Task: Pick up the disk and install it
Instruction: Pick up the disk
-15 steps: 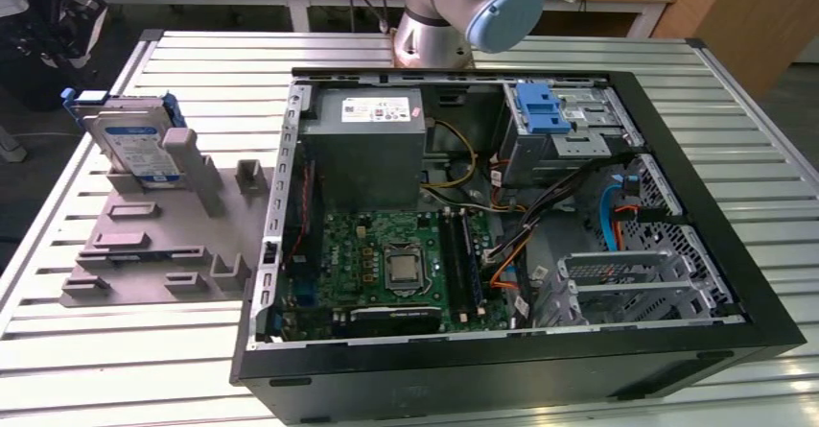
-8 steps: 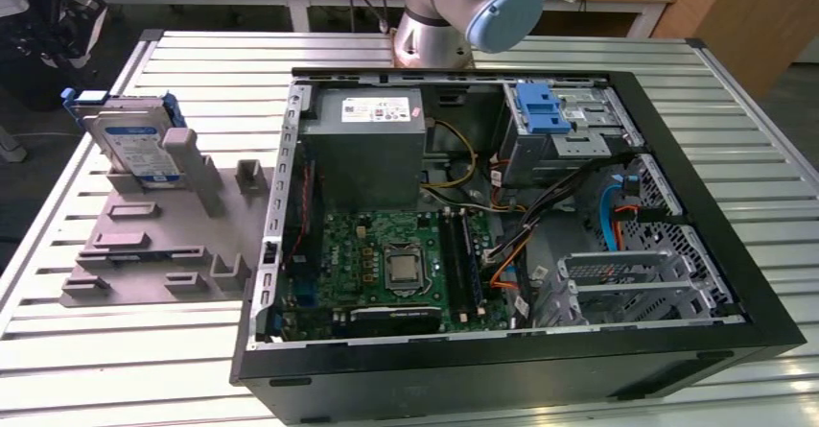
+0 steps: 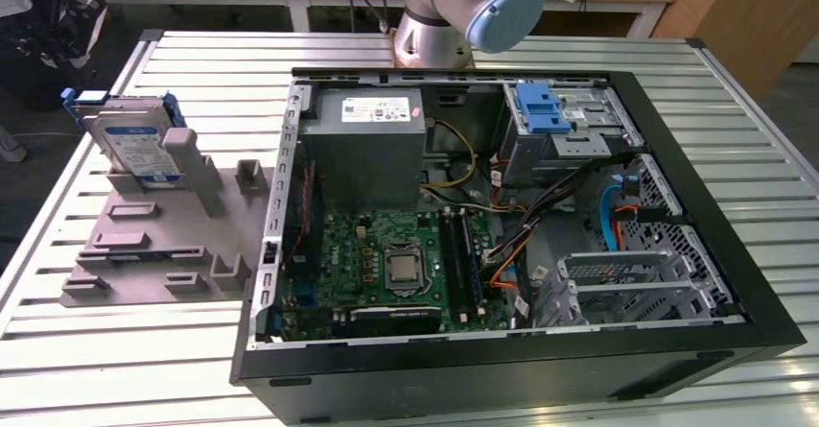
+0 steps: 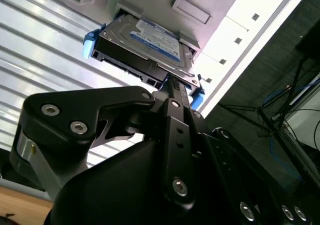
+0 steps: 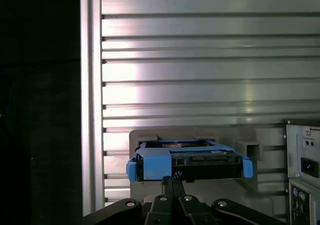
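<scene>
On ribbed metal table point(image 3: 153, 360), flat rectangular disk point(image 3: 134, 144) on edge in grey moulded stand point(image 3: 141, 245); black fingers point(image 5: 167, 186) together.

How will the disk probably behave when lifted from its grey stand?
The disk looks like a rigid metal block: probably stiff and heavy for its size. Its blue frame seems smooth plastic, possibly slippery. Standing on edge in the stand, it may tip if pushed.
</scene>
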`<control>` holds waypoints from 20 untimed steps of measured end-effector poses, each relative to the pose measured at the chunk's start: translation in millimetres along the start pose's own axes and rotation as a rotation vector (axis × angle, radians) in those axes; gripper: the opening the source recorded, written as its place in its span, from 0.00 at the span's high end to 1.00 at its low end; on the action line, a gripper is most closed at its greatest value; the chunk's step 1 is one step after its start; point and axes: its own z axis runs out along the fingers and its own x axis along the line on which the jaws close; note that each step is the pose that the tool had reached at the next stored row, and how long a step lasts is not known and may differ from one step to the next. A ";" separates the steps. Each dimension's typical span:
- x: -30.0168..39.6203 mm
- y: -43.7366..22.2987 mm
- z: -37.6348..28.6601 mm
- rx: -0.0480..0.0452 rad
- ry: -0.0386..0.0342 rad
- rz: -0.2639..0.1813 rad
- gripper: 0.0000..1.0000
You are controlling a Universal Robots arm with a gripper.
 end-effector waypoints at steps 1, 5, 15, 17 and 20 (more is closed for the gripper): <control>0.1 0.0 0.0 -0.0002 0.0003 -0.009 0.89; 0.4 0.0 -0.1 -0.0011 0.0025 -0.054 0.89; 1.6 0.0 0.0 -0.0043 0.0089 -0.196 0.89; 1.6 0.0 0.2 -0.0051 0.0104 -0.231 0.89; 1.6 -0.1 0.4 -0.0064 0.0127 -0.285 0.89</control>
